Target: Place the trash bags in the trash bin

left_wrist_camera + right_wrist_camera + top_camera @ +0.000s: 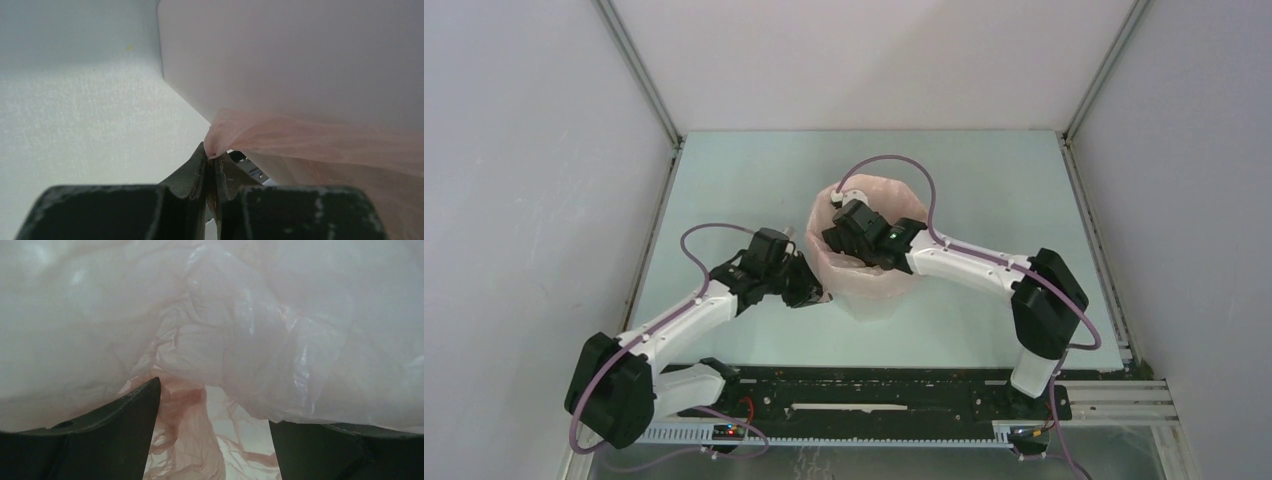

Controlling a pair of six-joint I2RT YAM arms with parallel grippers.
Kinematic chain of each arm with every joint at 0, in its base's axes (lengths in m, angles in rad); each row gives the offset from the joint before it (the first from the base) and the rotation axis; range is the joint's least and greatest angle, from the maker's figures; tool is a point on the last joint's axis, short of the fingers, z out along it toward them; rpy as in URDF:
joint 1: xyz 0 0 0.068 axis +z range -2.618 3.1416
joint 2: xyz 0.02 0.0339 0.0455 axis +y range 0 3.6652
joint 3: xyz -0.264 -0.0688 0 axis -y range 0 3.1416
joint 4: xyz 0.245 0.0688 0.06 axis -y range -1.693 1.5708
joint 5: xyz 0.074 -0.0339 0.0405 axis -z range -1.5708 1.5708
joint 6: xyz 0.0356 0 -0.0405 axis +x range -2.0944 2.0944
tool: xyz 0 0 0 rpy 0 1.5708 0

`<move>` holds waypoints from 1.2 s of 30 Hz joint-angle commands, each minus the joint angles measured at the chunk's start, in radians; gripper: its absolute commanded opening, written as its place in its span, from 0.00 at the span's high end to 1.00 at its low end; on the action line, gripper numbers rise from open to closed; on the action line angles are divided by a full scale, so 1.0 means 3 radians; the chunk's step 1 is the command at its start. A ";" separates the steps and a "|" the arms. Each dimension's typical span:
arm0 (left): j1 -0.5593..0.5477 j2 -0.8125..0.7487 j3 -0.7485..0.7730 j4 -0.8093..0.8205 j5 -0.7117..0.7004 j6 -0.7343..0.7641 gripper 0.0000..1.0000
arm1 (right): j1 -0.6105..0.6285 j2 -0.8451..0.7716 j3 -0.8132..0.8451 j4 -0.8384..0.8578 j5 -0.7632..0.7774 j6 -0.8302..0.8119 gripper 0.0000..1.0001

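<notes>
At the lower left of the overhead view, the left arm (674, 325) rises from its base. It reaches rightward over the pale green table top (724, 180). The left gripper (809, 290) sits against the lower left side of the white, faceted plastic bin (874, 300), which stands upright at the middle of the frame.

In the left wrist view this pincer's two black fingers (192, 172) are pressed together at lower centre. They nip a puckered corner of the thin, translucent pale-pink plastic bag (310, 137). From the pinch the film runs taut to the right edge of the frame, lying across the bin's smooth white wall (300, 55). The table fills the left half.

In the overhead view the bag (899, 200) shows as a pink lining round the bin's mouth. It spills over the rim and tints the outer wall. The right gripper (852, 235) is down inside that mouth, entering from the right. Its white right arm (969, 262) runs off toward the lower right of the frame.

In the right wrist view the dark fingers (120, 430) are spread wide, one at lower left and one at lower right. Wrinkled, glossy film fills the upper frame and hangs close over both tips. A gathered, deeper-pink fold lies in the gap at lower centre. Whether the film touches the fingers cannot be told.
</notes>
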 commanded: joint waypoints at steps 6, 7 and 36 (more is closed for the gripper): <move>-0.0021 0.0195 0.0093 0.0132 0.0036 0.0142 0.90 | -0.0060 -0.0384 0.0202 -0.0299 0.0194 -0.0074 0.11; -0.0021 0.0201 0.0103 0.0133 0.0034 0.0157 0.90 | -0.0057 -0.0440 0.0186 -0.0309 0.0189 -0.0097 0.10; -0.0021 0.0269 0.0298 -0.0008 -0.0058 0.0251 0.88 | -0.0148 0.0045 0.0614 -0.0927 -0.0016 -0.0027 0.06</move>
